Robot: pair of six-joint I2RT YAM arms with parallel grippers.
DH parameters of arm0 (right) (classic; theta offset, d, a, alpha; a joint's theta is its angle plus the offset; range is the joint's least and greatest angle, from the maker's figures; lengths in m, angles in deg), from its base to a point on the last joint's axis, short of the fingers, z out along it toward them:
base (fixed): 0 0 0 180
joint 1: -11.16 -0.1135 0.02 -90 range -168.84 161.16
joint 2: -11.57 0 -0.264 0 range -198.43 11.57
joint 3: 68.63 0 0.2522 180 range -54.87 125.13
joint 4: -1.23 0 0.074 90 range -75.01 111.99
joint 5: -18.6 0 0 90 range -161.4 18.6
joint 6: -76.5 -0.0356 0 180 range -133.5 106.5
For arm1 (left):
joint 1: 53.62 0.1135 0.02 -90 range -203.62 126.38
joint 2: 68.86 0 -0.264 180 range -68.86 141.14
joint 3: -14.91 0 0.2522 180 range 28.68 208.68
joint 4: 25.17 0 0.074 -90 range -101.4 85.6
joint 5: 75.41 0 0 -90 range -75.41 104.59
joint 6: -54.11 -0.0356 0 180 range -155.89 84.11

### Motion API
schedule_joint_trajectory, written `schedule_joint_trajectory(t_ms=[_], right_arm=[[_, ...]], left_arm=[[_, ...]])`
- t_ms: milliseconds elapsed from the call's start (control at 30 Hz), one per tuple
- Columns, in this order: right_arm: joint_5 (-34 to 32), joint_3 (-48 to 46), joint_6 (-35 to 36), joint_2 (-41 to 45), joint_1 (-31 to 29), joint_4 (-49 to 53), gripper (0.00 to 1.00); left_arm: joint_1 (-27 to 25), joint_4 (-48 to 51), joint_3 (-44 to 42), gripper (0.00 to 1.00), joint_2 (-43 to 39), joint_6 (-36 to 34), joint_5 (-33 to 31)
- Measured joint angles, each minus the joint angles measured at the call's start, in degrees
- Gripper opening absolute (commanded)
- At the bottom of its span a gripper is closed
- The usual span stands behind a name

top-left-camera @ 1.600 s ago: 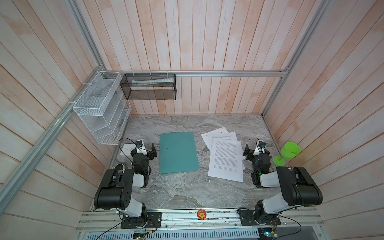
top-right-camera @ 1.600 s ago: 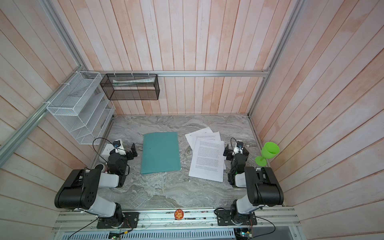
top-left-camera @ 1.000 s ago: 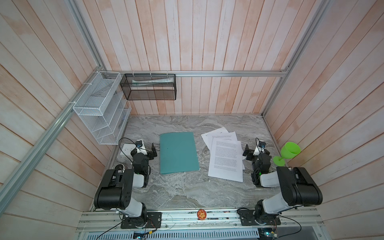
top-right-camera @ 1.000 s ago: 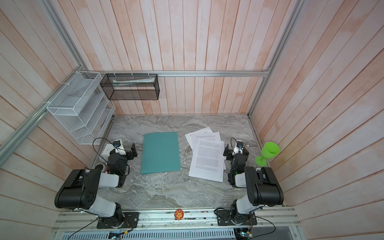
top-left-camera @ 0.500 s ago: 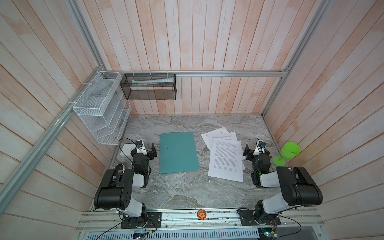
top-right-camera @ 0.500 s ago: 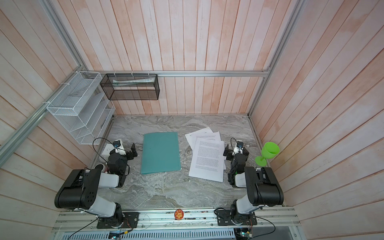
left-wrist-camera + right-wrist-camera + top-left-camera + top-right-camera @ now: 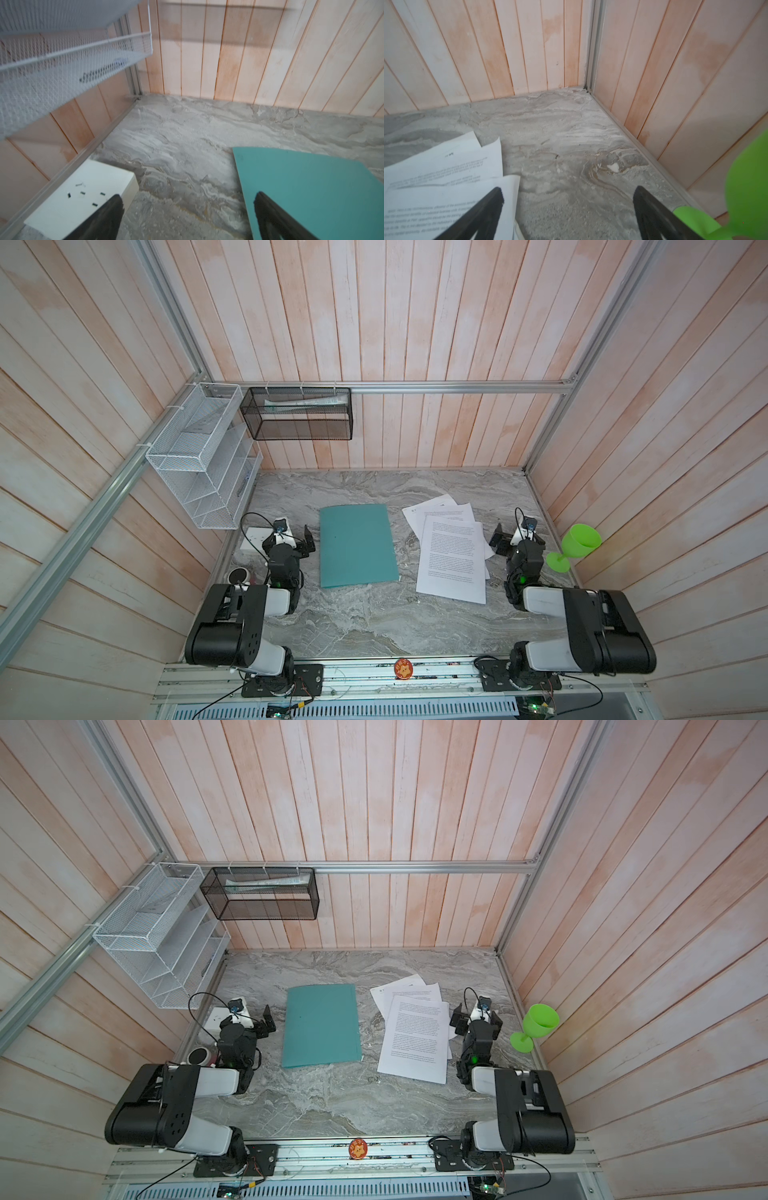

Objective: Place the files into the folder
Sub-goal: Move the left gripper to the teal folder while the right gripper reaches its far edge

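Print on the files is too small to read in both top views; 1 sheet covers most of the others. The folder is cut off by the left wrist view's edge. The right wrist view blurs and crops the green goblet.

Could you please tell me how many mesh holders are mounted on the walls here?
2: a white wire-mesh rack on the left-hand wall near the back corner, and a black mesh basket beside it on the back wall's rail. No others appear hidden.
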Motion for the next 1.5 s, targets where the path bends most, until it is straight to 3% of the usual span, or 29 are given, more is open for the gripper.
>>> schedule_joint_trajectory(t_ms=[100,267,400,600,833,1133,1367,1500], right_arm=[[0.00,8.41,-1.99,4.74,-0.98,6.58,0.98],[3.26,17.35,-7.78,4.87,-5.31,16.92,0.98],[8.94,21.81,-12.41,1.73,-11.15,25.14,0.98],[25.20,29.46,-18.32,-6.82,-16.50,32.81,0.87],[40.30,35.21,-24.39,-17.70,-21.20,34.29,0.74],[48.54,41.72,-28.02,-28.11,-24.90,35.76,0.72],[55.76,65.90,-26.43,-45.81,-22.12,37.57,0.72],[58.58,83.91,-22.49,-56.72,-20.92,45.53,0.73]], left_arm=[[-2.56,6.05,4.68,1.00,-5.01,0.59,-2.51],[-2.80,23.65,15.47,1.00,-9.70,8.96,-1.90],[-3.17,38.16,23.71,1.00,-9.16,15.04,5.25],[-5.18,53.75,24.30,1.00,-8.96,22.47,17.90],[-5.18,57.57,20.11,1.00,-9.33,26.08,23.89],[-4.90,56.83,18.12,0.99,-10.05,29.59,31.76],[-9.75,61.13,13.97,1.00,-18.73,38.10,35.17],[-13.46,64.50,12.63,1.00,-22.82,42.80,33.99]])
